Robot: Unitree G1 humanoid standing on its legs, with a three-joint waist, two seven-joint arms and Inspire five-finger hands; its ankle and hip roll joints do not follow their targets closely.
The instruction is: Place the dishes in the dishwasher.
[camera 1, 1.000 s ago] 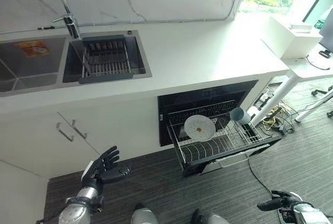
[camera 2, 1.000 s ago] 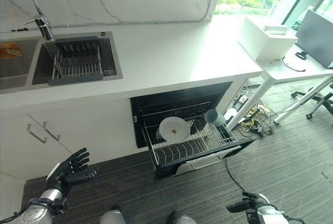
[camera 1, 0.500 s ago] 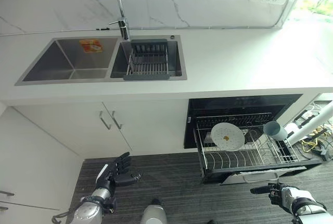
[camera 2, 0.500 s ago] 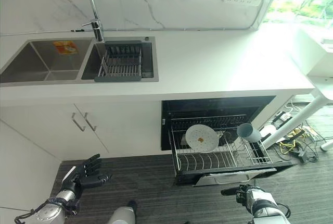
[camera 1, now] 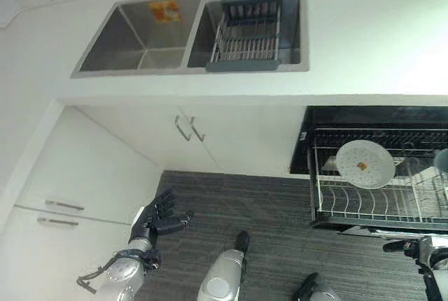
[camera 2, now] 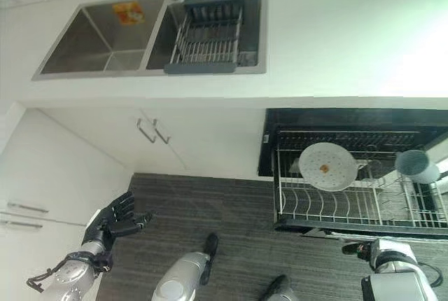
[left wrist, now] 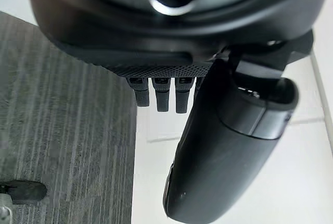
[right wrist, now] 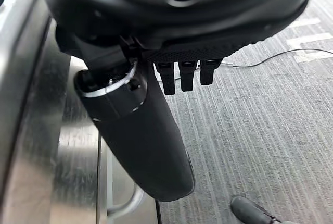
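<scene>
Well above the floor, in front of the white cabinets (camera 1: 105, 175), the left hand (camera 1: 155, 218) hangs with fingers spread and straight, holding nothing. The right hand (camera 2: 378, 250) sits low beside the front of the pulled-out dishwasher rack (camera 2: 350, 206); its wrist view shows fingers extended over the striped floor, also empty.

The dishes are in the dishwasher. A white plate (camera 2: 327, 166) stands on edge among the rack's wires, with a small orange mark on its face. A grey-blue cup (camera 2: 417, 166) lies tilted at the rack's far right side. The drainer basket (camera 2: 206, 38) in the right basin of the double sink (camera 2: 98, 42) looks empty, and I see no loose dishes on the countertop (camera 2: 350, 42).

Risks, as I judge them: the rack stands fully extended, so a careless step or a swing of the right arm could strike it and jolt the plate loose. The tilted cup appears poorly seated and could roll if the rack is pushed in sharply.

Writing: an orange label (camera 2: 128, 12) sits in the left basin; its print is not legible. No other readable markings.
</scene>
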